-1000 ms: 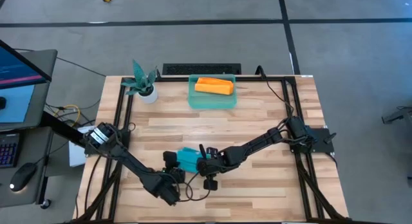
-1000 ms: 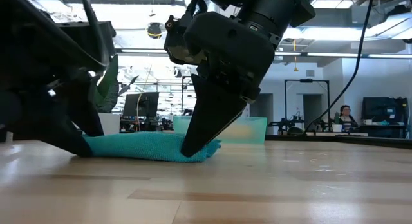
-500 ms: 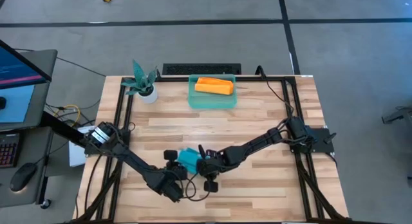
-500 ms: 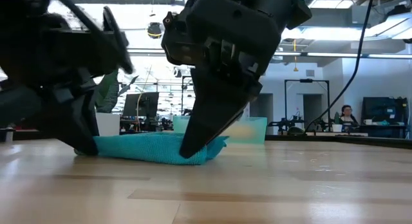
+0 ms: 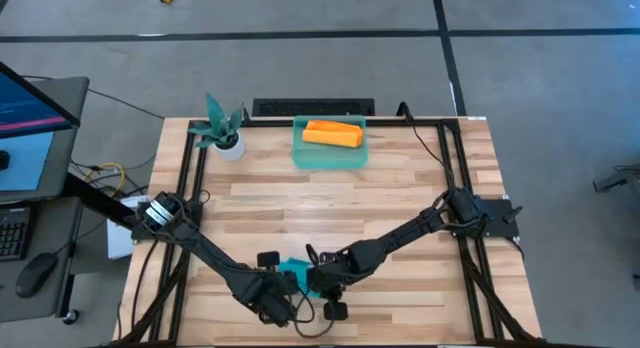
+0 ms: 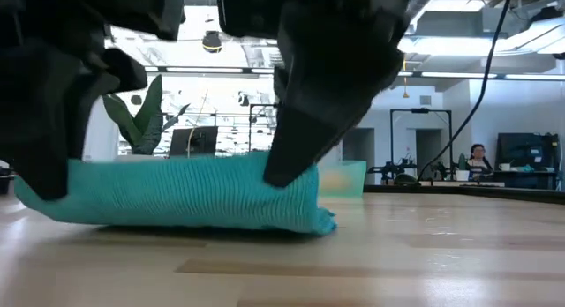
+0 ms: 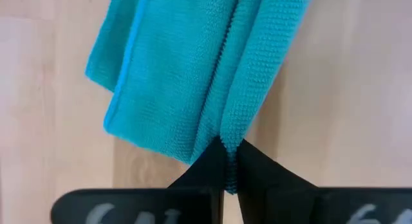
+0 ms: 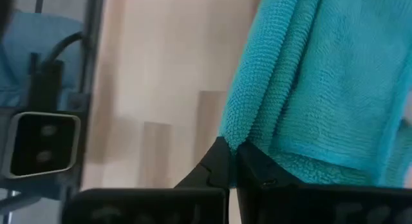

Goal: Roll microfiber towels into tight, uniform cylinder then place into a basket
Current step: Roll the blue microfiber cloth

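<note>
The basket at the table's far edge holds the rolled orange towel. The teal towel now lies closer to the near edge than before. The left gripper's fingers, open earlier, are pinched on it; the right gripper's fingers also clamp it.

My left hand has pinched shut on the teal towel. Both my hands have dragged it toward the tabletop's near edge, my right hand still clamped on it.
</note>
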`<action>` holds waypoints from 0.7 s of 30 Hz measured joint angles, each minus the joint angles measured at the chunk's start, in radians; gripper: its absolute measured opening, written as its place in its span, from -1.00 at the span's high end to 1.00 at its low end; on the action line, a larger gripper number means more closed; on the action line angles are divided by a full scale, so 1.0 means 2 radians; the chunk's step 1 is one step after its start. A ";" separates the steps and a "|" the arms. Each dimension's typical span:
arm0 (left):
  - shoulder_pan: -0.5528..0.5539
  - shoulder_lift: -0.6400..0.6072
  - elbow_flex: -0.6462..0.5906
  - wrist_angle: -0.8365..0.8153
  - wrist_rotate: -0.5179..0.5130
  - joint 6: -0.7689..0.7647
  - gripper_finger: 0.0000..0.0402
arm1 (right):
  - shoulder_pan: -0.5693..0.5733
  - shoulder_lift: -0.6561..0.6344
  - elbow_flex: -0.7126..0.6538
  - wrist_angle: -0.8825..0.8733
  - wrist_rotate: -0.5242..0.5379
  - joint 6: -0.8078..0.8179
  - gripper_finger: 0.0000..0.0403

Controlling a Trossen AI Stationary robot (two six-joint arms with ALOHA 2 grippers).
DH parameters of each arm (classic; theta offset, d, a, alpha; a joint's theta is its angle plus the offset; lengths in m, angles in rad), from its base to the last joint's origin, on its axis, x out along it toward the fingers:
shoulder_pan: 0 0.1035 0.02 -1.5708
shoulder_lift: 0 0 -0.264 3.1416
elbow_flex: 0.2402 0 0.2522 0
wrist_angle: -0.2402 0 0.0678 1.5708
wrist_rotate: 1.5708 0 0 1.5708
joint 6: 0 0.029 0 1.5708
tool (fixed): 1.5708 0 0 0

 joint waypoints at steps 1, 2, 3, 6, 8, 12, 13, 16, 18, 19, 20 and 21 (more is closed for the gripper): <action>-0.002 0.000 0.006 -0.005 0.004 -0.006 0.96 | 0.003 0.000 0.005 -0.006 0.002 -0.001 0.88; -0.004 0.000 0.011 -0.010 0.009 -0.012 0.97 | 0.006 0.000 0.009 -0.010 0.004 -0.007 0.88; -0.005 0.000 0.015 -0.012 0.013 -0.019 0.97 | 0.008 0.000 0.013 -0.013 0.005 -0.014 0.89; -0.006 -0.001 0.022 -0.022 0.020 -0.040 0.97 | 0.013 0.000 0.026 -0.024 0.024 -0.029 0.92; -0.005 -0.001 0.022 -0.026 0.022 -0.051 0.96 | 0.013 -0.001 0.033 -0.042 0.042 -0.030 0.92; 0.003 -0.001 0.022 -0.035 0.021 -0.060 0.95 | 0.014 -0.001 0.039 -0.070 0.065 -0.027 0.90; 0.004 -0.001 0.022 -0.035 0.020 -0.062 0.95 | 0.016 -0.001 0.039 -0.072 0.070 -0.028 0.90; 0.003 -0.001 0.022 -0.034 0.020 -0.063 0.95 | 0.021 -0.002 0.039 -0.076 0.075 -0.041 0.92; 0.003 -0.001 0.019 -0.028 0.019 -0.070 0.95 | 0.024 -0.002 0.039 -0.076 0.075 -0.059 0.93; 0.003 -0.001 0.017 -0.026 0.018 -0.073 0.95 | 0.025 -0.002 0.039 -0.076 0.075 -0.064 0.93; 0.003 -0.001 0.015 -0.024 0.015 -0.076 0.95 | 0.026 -0.002 0.039 -0.076 0.074 -0.068 0.93; 0.003 -0.002 0.011 -0.019 0.008 -0.078 0.95 | 0.027 -0.002 0.039 -0.075 0.070 -0.073 0.93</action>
